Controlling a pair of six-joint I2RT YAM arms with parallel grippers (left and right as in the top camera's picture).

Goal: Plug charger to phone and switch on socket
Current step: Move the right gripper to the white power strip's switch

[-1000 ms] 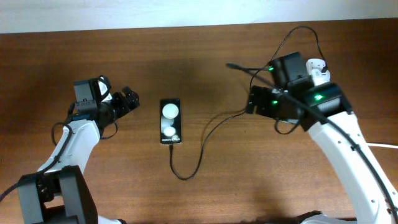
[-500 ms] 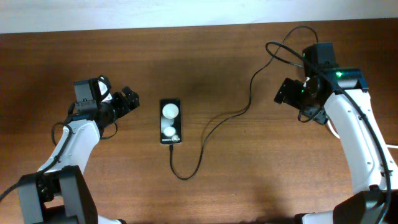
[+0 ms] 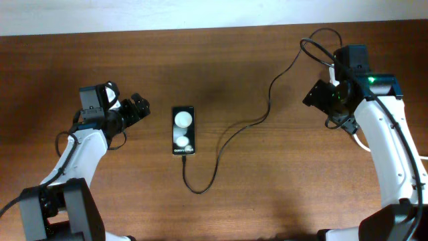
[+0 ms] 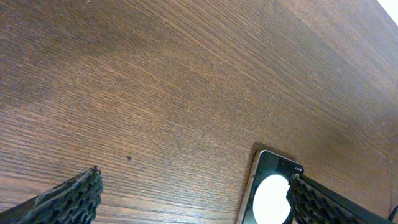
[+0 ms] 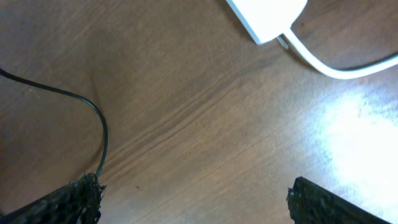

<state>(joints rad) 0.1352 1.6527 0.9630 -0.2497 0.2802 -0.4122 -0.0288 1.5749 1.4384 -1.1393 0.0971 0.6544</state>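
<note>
The black phone (image 3: 183, 130) lies flat at the table's middle, two white spots facing up; its corner shows in the left wrist view (image 4: 270, 193). The thin black charger cable (image 3: 231, 134) runs from the phone's near end, loops, then climbs to the right arm; it also shows in the right wrist view (image 5: 102, 130). I cannot tell if its tip is inserted. The white socket (image 5: 267, 15) shows one end, ahead of the right gripper (image 5: 193, 193), which is open and empty. From overhead the right arm covers the socket. The left gripper (image 3: 137, 107) is open, just left of the phone.
A thick white cord (image 5: 336, 65) leaves the socket toward the right edge and shows beside the right arm from overhead (image 3: 361, 142). A cable loop (image 3: 314, 43) arcs at the far right near the table's back edge. Bare brown wood surrounds the phone.
The right arm has swung from the middle right toward the far right and now covers the socket. The cable's far loop has stayed in place. The left arm and phone have not moved.
</note>
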